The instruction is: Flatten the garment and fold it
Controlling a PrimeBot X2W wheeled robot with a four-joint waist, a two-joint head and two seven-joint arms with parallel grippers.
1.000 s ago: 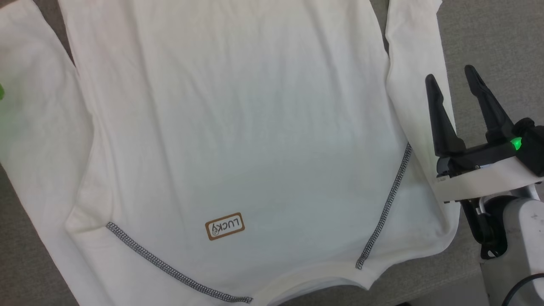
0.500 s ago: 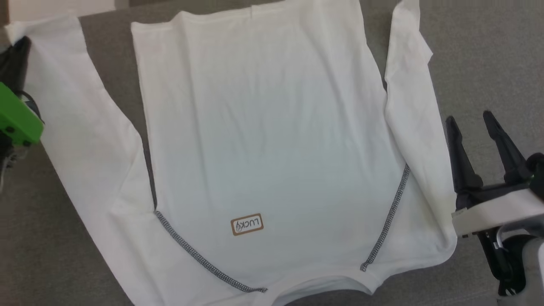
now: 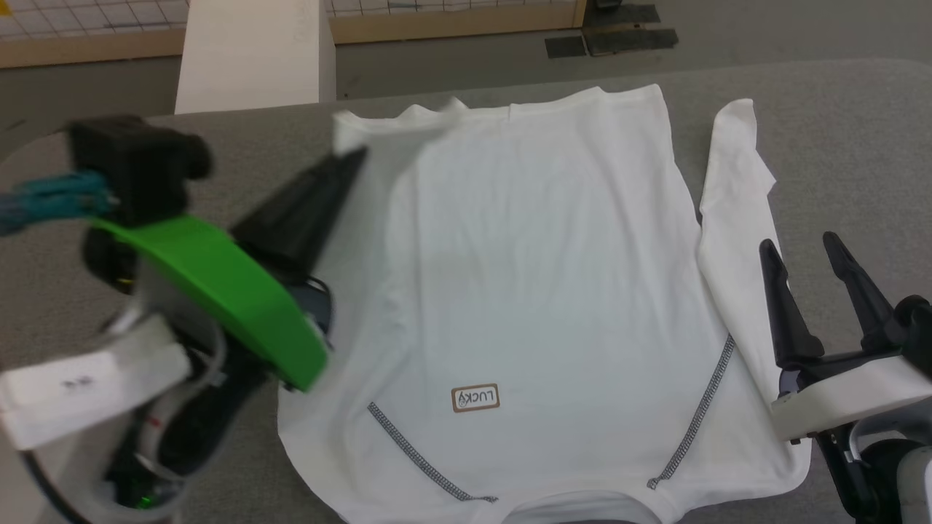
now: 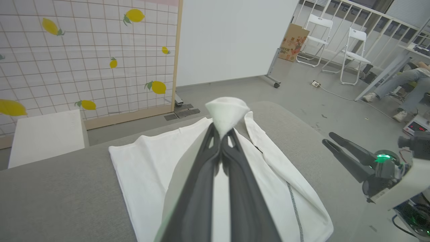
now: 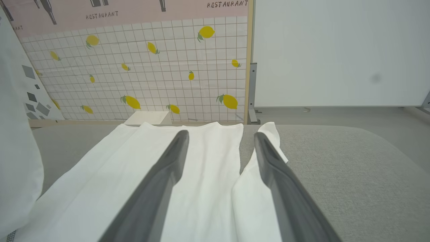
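While left claw (image 4: 220, 131) pinches its sleeve (image 4: 227, 111), white garment (image 3: 546, 276) lies smooth, right claw (image 3: 797, 241) spread.

The garment (image 3: 546, 291) lies on the table (image 3: 837, 145), a box (image 3: 251, 54) behind its far-left edge.

A grey fabric-covered table (image 3: 837, 131) stands before a lemon-printed grid wall (image 4: 84, 57) and a white wheeled partition (image 4: 235, 37), a white box (image 3: 251, 54) just beyond its far edge, and farther off are two white folding chairs (image 4: 355, 40), a cardboard box (image 4: 294, 42) and a person's legs in jeans (image 4: 408, 87).
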